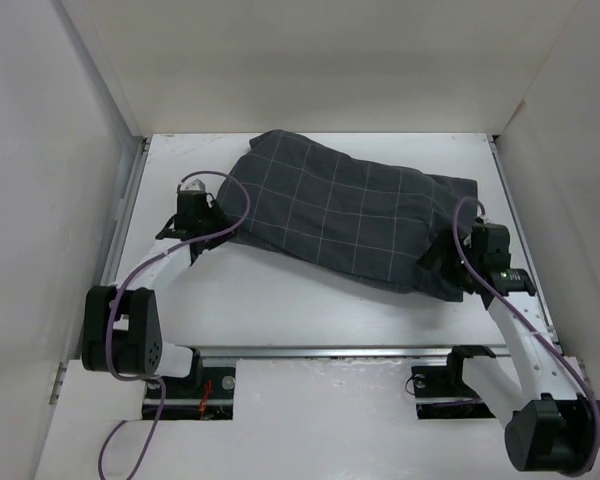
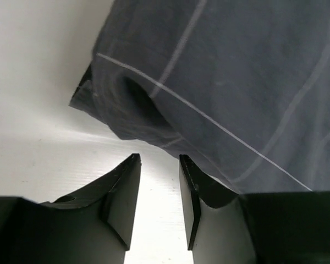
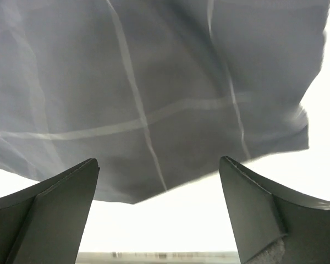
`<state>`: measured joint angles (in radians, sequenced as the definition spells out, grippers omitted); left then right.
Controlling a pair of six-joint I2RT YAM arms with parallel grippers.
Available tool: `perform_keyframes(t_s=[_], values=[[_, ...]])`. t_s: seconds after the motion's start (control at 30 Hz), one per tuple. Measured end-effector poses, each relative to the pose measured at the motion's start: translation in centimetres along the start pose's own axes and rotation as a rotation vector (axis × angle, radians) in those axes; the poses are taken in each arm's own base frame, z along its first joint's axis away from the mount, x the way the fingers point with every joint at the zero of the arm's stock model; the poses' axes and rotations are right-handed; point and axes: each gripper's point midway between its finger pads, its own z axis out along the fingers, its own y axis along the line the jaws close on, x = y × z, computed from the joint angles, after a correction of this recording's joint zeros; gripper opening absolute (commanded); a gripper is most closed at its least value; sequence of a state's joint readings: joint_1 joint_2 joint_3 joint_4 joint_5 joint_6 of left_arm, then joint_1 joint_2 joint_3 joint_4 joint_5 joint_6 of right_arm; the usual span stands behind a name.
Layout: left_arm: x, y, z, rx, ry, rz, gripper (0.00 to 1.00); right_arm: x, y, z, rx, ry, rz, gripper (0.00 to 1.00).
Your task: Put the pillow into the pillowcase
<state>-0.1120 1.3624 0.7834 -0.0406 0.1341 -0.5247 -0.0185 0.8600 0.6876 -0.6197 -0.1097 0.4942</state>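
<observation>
Found slantwise on the white tabletop [image 1: 280, 300]: one dark charcoal-grey fabric pillowcase with a thin light grid-check [image 1: 345, 220], running from far left to near right. Looks plump rather than limp. No cream pillow showing in any view; judged to be inside already, so likely down to settling and closing the open end. Cannot tell which end is the mouth.

Left claw [image 2: 158, 159] moving just beside the left corner of the case [image 2: 236, 82], fingers a narrow gap apart, nothing between them. Right claw [image 3: 159, 162] spread wide at the right end of the case [image 3: 154, 93], gripping nothing either.

To finish well:
- Pinch only the top layer of cloth near a corner, not the filling.
- Pull both ends gently outward to seat the corners.
- Keep lifts low so as not to shake the filling back out.

Counted: one pillowcase, no pillow in sight, two claws, one tabletop.
</observation>
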Motion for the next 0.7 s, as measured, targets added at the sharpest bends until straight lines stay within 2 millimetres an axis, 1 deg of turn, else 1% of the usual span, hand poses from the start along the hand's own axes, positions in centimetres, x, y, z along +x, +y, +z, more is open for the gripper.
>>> perform_keyframes(t_s=[0.1,0.13,0.17,0.2,0.23,0.3,0.33,0.37,0.4,0.47,0.53,0.6,0.7], values=[[0.3,1.2,1.2,-0.058,0.017,-0.004,0.31,3.6,-1.0,1.1,0.003,0.112,0.037,0.95],[0.3,1.6,1.7,-0.079,0.019,-0.006,0.24,4.7,-1.3,1.3,0.004,0.145,0.047,0.95],[0.3,1.8,2.0,-0.095,0.020,-0.010,0.11,5.4,-1.5,1.5,0.005,0.165,0.054,0.93],[0.2,2.0,2.3,-0.109,0.017,-0.012,0.00,5.9,-1.7,1.6,0.004,0.178,0.059,0.85],[0.0,2.2,2.5,-0.120,0.013,-0.013,0.00,6.1,-1.6,1.7,-0.005,0.183,0.060,0.78],[-0.7,2.0,3.0,-0.125,0.004,-0.007,0.00,5.9,-1.1,2.0,-0.030,0.178,0.066,0.60],[-1.1,1.8,3.3,-0.120,-0.006,-0.005,0.00,5.5,-0.7,2.3,-0.049,0.167,0.066,0.33],[-1.6,1.5,3.4,-0.111,-0.019,0.001,0.00,5.0,-0.3,2.7,-0.065,0.154,0.063,0.16],[-2.1,1.2,3.5,-0.102,-0.032,0.006,0.00,4.4,0.0,3.2,-0.075,0.144,0.066,0.00],[-3.2,0.5,3.4,-0.081,-0.061,0.019,0.00,2.9,0.5,3.9,-0.065,0.130,0.071,0.00],[-4.7,-0.8,3.2,-0.048,-0.089,0.032,0.00,0.4,1.1,4.6,-0.047,0.097,0.054,0.00],[-6.8,-2.6,2.6,0.003,-0.129,0.051,0.00,-3.6,2.3,5.0,-0.042,0.035,0.032,0.00],[-11.6,-6.5,0.8,0.091,-0.227,0.082,0.00,-11.1,4.6,4.6,-0.054,-0.102,-0.007,0.00]])
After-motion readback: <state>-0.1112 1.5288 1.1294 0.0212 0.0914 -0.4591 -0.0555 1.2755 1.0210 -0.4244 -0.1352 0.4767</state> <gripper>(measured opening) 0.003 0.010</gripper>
